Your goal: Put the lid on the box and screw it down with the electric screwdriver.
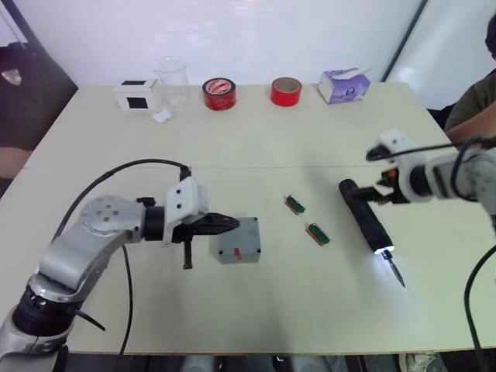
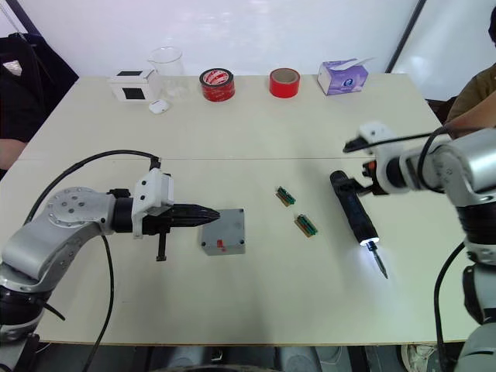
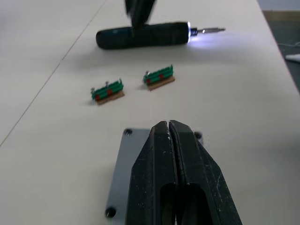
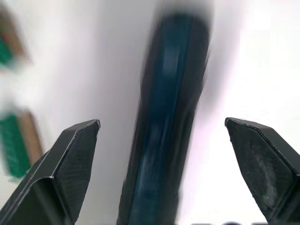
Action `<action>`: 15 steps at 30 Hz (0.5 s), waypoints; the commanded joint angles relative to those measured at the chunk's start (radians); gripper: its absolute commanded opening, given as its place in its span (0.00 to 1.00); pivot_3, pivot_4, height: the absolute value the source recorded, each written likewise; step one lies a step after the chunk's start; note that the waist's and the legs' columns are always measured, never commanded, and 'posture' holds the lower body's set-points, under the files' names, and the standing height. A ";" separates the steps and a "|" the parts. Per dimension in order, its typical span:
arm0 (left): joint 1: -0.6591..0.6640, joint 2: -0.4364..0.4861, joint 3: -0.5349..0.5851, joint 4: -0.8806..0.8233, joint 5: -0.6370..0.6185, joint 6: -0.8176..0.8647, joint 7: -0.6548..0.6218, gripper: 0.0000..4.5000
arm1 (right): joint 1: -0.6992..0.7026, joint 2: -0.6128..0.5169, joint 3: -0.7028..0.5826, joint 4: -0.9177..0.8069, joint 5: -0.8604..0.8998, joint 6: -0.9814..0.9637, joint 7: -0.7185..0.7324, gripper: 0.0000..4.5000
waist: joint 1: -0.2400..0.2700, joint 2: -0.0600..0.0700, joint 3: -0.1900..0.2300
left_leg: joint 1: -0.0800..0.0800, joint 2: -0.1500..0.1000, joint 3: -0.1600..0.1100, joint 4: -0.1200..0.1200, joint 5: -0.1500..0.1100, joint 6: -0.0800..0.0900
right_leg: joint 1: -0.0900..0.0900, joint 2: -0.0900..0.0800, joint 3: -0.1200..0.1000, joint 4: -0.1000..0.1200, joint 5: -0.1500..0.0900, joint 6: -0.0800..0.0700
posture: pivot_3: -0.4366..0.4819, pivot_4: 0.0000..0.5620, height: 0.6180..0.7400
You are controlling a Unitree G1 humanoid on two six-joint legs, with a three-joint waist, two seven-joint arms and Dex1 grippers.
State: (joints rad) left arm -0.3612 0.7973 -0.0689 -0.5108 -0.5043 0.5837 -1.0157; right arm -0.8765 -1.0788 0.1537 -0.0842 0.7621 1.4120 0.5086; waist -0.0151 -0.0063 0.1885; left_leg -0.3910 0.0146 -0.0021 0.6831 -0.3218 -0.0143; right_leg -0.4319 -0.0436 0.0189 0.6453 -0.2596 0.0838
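Black left claw (image 1: 232,224), fingers pressed together, reaches level over the lid (image 1: 246,235) atop the box (image 1: 236,254). Right claw (image 1: 377,193) gapes wide, straddling the electric screwdriver (image 1: 366,219) lying on the surface (image 1: 248,139), gripping nothing.

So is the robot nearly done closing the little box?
Partly. The lid already lies on the box. The shut left gripper rests over it. The open right gripper straddles the lit screwdriver, which lies on the table, not yet picked up. Driving the corner screws is left.
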 commanded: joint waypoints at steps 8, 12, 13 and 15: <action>0.023 0.067 0.015 0.109 0.064 -0.045 -0.038 0.00 | 0.186 0.105 -0.057 -0.331 0.028 -0.253 0.232 0.34 | 0.004 -0.001 0.000 | 0.000 -0.001 0.000 0.001 0.000 0.000 | 0.001 -0.003 0.000 0.000 0.000 0.000 | 0.48 0.27 0.99; 0.058 0.089 0.007 0.142 0.089 -0.078 -0.068 0.00 | 0.250 0.161 0.013 -0.365 -0.034 -0.328 0.253 0.02 | 0.003 -0.002 0.000 | 0.000 -0.001 0.001 0.001 0.000 0.000 | 0.001 -0.004 0.000 0.001 0.000 0.000 | 0.48 0.27 0.99; 0.062 0.095 0.006 0.154 0.098 -0.087 -0.076 0.00 | 0.255 0.184 0.036 -0.369 -0.047 -0.338 0.253 0.02 | 0.003 -0.002 0.000 | 0.000 -0.001 0.000 0.001 0.000 0.000 | 0.001 -0.003 0.000 0.001 0.000 0.000 | 0.48 0.27 0.99; 0.065 0.100 0.013 0.175 0.098 -0.094 -0.096 0.00 | 0.250 0.230 0.076 -0.369 -0.067 -0.342 0.246 0.02 | 0.002 -0.002 0.000 | 0.000 -0.001 0.000 0.001 0.000 0.000 | 0.001 -0.003 0.000 0.001 0.000 0.000 | 0.48 0.27 0.99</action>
State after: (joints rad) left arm -0.2956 0.8845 -0.0664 -0.3388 -0.4105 0.5144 -1.0917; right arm -0.6103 -0.8712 0.2165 -0.4210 0.7147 1.0951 0.7535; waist -0.0136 -0.0080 0.1890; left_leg -0.3907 0.0141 -0.0019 0.6845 -0.3217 -0.0145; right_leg -0.4309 -0.0466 0.0186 0.6471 -0.2592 0.0841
